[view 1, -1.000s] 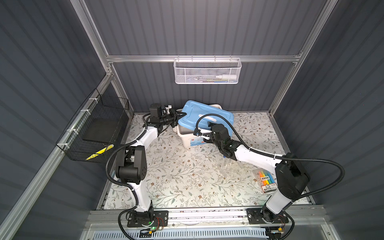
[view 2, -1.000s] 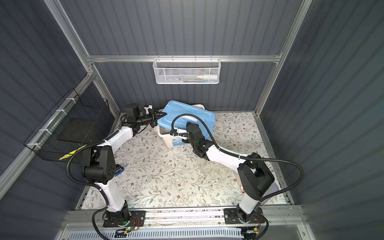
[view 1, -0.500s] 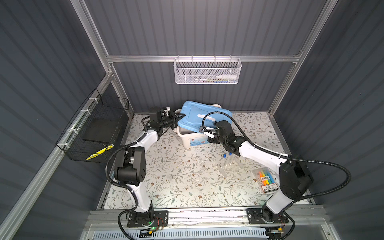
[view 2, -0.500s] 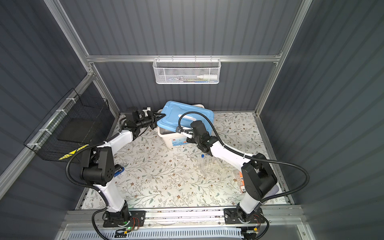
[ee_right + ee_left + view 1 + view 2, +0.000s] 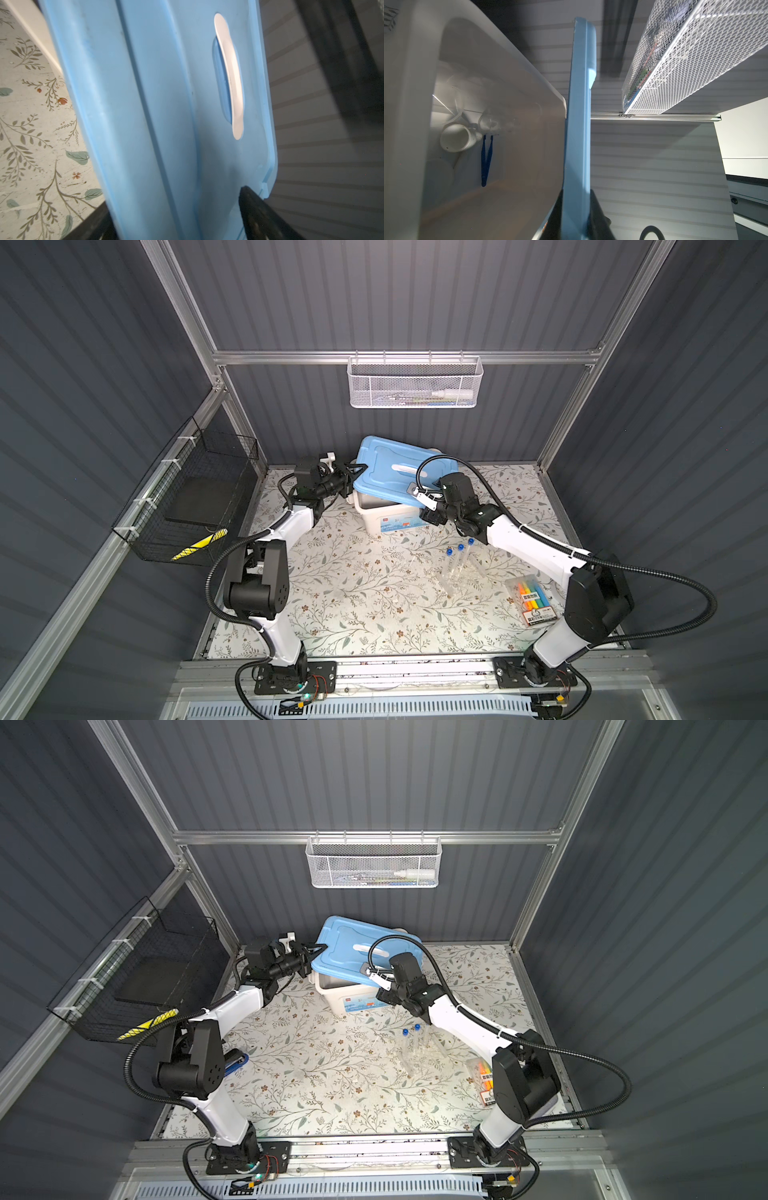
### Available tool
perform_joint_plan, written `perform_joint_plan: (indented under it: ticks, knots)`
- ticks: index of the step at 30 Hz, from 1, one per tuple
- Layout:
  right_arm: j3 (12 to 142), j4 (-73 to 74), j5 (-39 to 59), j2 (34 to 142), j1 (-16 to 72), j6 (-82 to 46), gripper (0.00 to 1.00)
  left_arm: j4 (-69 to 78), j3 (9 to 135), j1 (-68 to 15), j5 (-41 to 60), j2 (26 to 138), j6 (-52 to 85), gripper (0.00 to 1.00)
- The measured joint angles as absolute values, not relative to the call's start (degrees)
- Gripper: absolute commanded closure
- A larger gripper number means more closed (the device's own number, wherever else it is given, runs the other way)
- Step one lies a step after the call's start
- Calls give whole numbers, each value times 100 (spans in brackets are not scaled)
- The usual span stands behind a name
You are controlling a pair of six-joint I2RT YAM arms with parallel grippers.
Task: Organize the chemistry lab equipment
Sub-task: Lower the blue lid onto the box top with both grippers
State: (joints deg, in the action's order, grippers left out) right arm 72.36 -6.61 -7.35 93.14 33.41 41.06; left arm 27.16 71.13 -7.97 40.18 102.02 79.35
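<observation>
- The left gripper (image 5: 355,470), fingers nearly together, pinches the left edge of the blue lid (image 5: 395,472), which is tilted over the white storage bin (image 5: 386,519) at the back edge.
- The small white cup (image 5: 455,138) and blue tweezers (image 5: 486,158) lie inside the bin.
- The bin label's print is unreadable.
- The right gripper (image 5: 173,196), fingers spread wide, straddles the lid's right edge.
- The blue-capped test tubes (image 5: 459,558) lie right of centre on the floral tabletop (image 5: 353,597).
- The walls are grey and ribbed.

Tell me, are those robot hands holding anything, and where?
The left hand pinches the blue lid by the rim of one end. The right hand, at the opposite end, stands open, gripping nothing.
</observation>
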Motion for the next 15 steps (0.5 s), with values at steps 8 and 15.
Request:
perform_joint_plan:
  ticks: [8,15]
  knots:
    - [7472,-1197,-405,9314,3076,3701,15,2877,6757,-814,3614,9935,7937,85]
    - [7581,-1339,-255,9314,2877,3404,15,3041,6595,-810,3312,9712,7913,85]
